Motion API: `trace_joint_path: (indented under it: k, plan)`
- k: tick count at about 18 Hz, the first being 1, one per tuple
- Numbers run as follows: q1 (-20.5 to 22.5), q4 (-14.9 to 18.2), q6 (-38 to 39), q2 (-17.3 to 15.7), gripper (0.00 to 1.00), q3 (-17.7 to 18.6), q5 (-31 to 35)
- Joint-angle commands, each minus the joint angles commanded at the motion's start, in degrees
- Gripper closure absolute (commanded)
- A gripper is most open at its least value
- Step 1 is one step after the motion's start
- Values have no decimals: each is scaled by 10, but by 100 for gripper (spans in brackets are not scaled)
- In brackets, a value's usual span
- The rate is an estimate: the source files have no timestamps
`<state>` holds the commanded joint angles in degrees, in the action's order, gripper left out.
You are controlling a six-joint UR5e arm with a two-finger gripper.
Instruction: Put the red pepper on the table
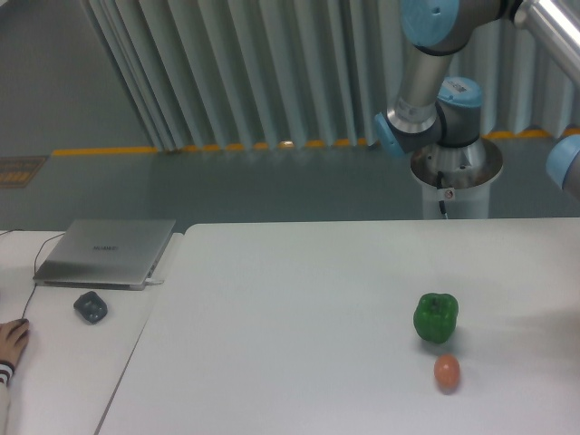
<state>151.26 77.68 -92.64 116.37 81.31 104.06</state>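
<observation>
The red pepper is out of view. The large white table (299,308) fills the lower middle and right of the camera view. Parts of the arm show: the base and shoulder behind the table, a grey and blue elbow (435,82) at the top right and a blue joint (566,163) at the right edge. The gripper itself lies outside the frame to the right. A faint shadow falls on the table near the right edge.
A green bell pepper (436,317) stands on the table at the right, with a small orange-brown egg-shaped thing (446,372) just in front of it. On the off-white desk at the left lie a closed laptop (107,251), a mouse (91,306) and a person's hand (11,343).
</observation>
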Motion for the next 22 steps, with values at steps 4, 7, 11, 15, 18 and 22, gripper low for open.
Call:
trace_joint_path:
  k: [4, 7, 11, 15, 18, 22]
  plan:
    - [-8, 33, 1, -8, 57, -17, -7]
    - [-4, 34, -2, -14, 46, -17, -9]
    - [28, 28, -19, -25, 0, -14, -9]
    - [46, 12, -105, -26, 0, -15, -11]
    - [47, -34, -199, -20, 0, -9, -7]
    - [51, -60, -272, -11, 0, -15, -5]
